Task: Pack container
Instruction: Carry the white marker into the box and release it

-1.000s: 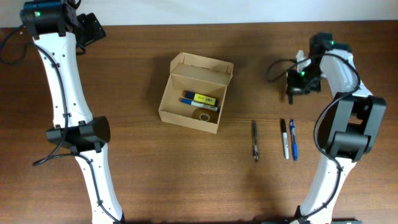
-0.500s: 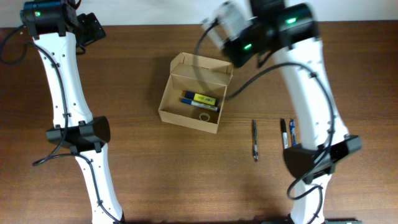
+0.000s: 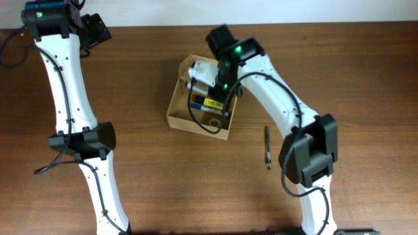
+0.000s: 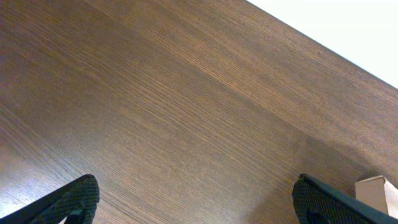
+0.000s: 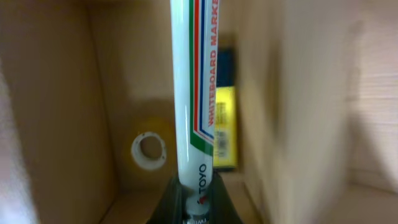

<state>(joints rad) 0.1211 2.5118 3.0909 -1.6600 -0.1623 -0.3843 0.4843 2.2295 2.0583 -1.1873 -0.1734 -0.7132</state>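
While the right gripper [image 5: 196, 204] hangs directly above the cardboard box [image 3: 189, 124] at mid-table, pinching one white whiteboard marker [image 5: 191, 93] that points down into it, the left gripper [image 4: 196, 202] sits well apart over the table's [image 3: 150, 183] far corner, fingers spread. Inside the box lie one tape roll [image 5: 148, 149], one yellow-and-blue item [image 5: 225, 124] and one white marker with a blue cap. One pen [image 3: 267, 147] shows on the table, near the box.

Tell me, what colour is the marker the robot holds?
The marker is white with green, red, blue stripes; clearest in right wrist view.
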